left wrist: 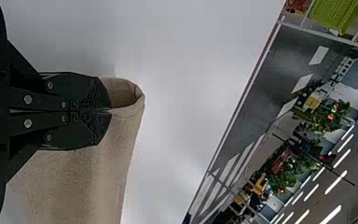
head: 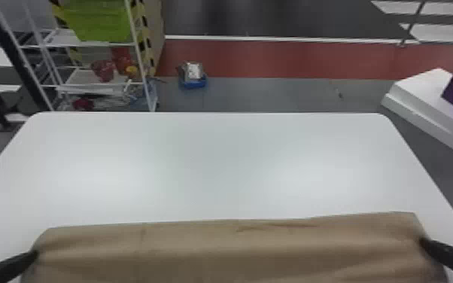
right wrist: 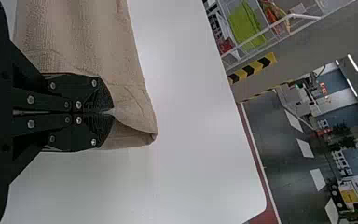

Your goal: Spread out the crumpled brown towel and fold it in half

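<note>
Room to pass over the smooth white tabletop's far part; the wide brown cloth towel blocks the near middle.

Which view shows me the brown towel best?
The head view: it shows the towel stretched from side to side, though cut off below. The left wrist view shows one end clamped in the left end effector; the right wrist view, the other end in the right end effector.
</note>
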